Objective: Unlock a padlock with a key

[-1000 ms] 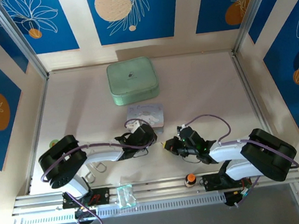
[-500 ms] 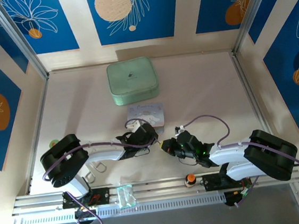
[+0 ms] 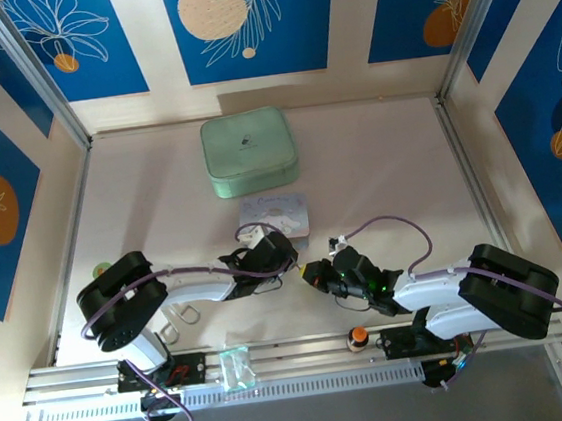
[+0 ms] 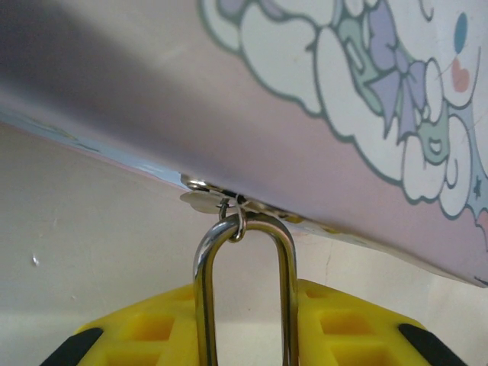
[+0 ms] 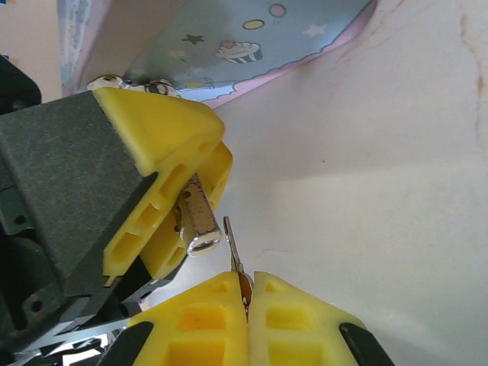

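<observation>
Clamps the padlock (image 4: 203, 290) in the left pincer (image 4: 245, 332), shackle hooked through the clasp ring (image 4: 238, 223) of the cartoon tin (image 4: 320, 137). Pinches the key (image 5: 230, 242) in the right pincer (image 5: 248, 301), tip just beside what seems the padlock's underside.

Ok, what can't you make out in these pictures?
- Padlock body: left wrist view, cut off by the bottom edge inside the left claw.
- Key: right wrist view, mostly buried in the shut right claw.
- Top view: both too small, tucked under the claws.
</observation>
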Robot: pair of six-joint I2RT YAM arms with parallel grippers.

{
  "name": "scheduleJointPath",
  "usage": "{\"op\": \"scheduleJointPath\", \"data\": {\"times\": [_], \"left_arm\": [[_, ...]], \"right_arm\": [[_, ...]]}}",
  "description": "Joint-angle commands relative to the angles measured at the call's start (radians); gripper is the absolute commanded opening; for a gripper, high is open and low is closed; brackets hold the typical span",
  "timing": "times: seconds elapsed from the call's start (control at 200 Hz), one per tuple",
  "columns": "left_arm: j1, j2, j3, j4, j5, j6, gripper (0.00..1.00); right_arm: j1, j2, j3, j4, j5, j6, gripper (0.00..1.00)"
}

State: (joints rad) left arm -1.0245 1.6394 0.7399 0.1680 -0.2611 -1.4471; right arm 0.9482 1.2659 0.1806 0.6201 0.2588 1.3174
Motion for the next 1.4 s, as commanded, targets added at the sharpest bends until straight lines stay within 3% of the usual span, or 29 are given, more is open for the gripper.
{"op": "scheduleJointPath", "data": {"times": [0.0,0.77,1.136,1.396], "left_arm": [[-0.009,0.001,0.034,0.042,0.001,-0.018,0.03],[-0.011,0.017,0.053,0.031,-0.011,-0.011,0.03],[-0.011,0.024,0.047,0.055,-0.003,-0.032,0.01],[-0.011,0.013,0.044,0.073,0.012,-0.043,0.01]], "right_arm": [[0.001,-0.023,-0.01,0.016,0.016,-0.001,0.0],[0.031,0.002,-0.019,0.038,0.019,0.006,0.0],[0.06,-0.102,-0.036,-0.027,0.097,-0.007,0.0],[0.046,-0.102,-0.017,-0.062,0.083,-0.007,0.0]]}}
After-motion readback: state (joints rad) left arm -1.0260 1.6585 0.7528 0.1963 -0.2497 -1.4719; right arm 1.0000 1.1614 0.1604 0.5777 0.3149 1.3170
